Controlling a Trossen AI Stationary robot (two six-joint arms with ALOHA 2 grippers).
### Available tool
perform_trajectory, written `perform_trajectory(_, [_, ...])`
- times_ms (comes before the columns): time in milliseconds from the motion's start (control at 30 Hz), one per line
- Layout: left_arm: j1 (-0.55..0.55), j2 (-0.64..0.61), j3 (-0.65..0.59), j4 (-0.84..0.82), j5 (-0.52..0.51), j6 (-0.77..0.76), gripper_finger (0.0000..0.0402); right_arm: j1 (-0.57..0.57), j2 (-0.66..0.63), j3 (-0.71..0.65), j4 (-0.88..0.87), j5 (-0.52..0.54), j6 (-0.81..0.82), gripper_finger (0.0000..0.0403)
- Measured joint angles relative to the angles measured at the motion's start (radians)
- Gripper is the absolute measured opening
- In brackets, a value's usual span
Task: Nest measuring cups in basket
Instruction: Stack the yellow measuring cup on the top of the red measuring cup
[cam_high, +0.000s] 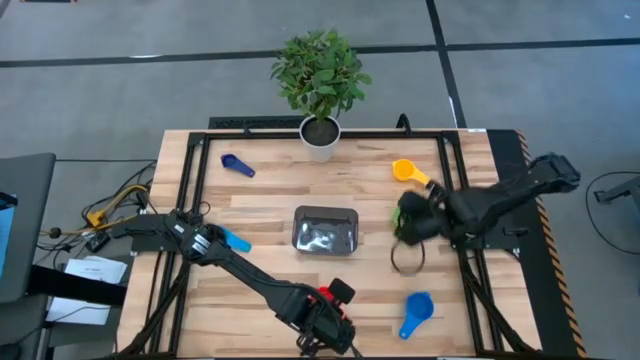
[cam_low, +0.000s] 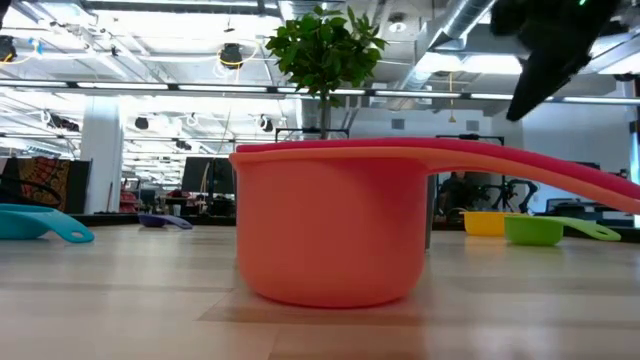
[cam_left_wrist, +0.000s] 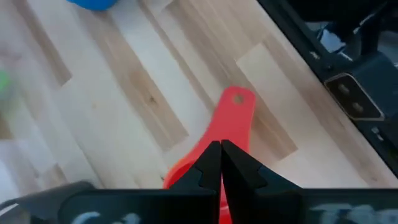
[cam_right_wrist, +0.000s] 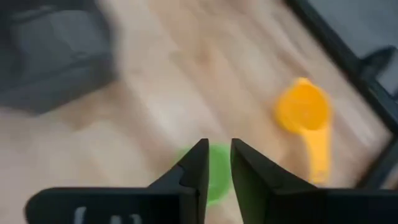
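Observation:
The red measuring cup (cam_high: 328, 294) (cam_low: 330, 225) stands on its base near the table's near edge, its flat handle (cam_left_wrist: 234, 115) pointing toward the near right. My left gripper (cam_left_wrist: 221, 163) (cam_high: 322, 325) is shut over that handle, close to the bowl. My right gripper (cam_right_wrist: 216, 163) (cam_high: 408, 222) is open by a narrow gap above the green cup (cam_right_wrist: 219, 169) (cam_low: 533, 231), which sits on the table right of the basket (cam_high: 325, 210). The basket holds no cup. My left gripper's shut fingertips (cam_left_wrist: 211, 165) point down over the red cup's handle beside the bowl. They do not touch it. The cup stands upright on the table.
An orange-yellow cup (cam_high: 405, 171) (cam_right_wrist: 303, 112) lies far right. A dark blue one (cam_high: 237, 165) is far left, a light blue one (cam_high: 237, 240) lies left of the basket, and another blue one (cam_high: 416, 310) is near right. A white plant pot (cam_high: 320, 135) stands at the far edge.

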Motion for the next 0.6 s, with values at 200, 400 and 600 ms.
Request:
perform_trajectory(200, [0.043, 0.0, 0.0, -0.009, 0.002, 0.013, 0.0, -0.323, -0.098, -0.077, 0.05, -0.117, -0.222, 0.015])
perform_trajectory(400, [0.105, -0.049, -0.017, -0.044, -0.001, 0.028, 0.0, -0.621, -0.081, -0.079, 0.138, -0.177, -0.419, 0.0184])
perform_trajectory(600, [0.171, -0.206, -0.167, 0.029, 0.001, 0.012, 0.0, -0.864, 0.013, -0.08, 0.249, -0.301, -0.582, 0.0178])
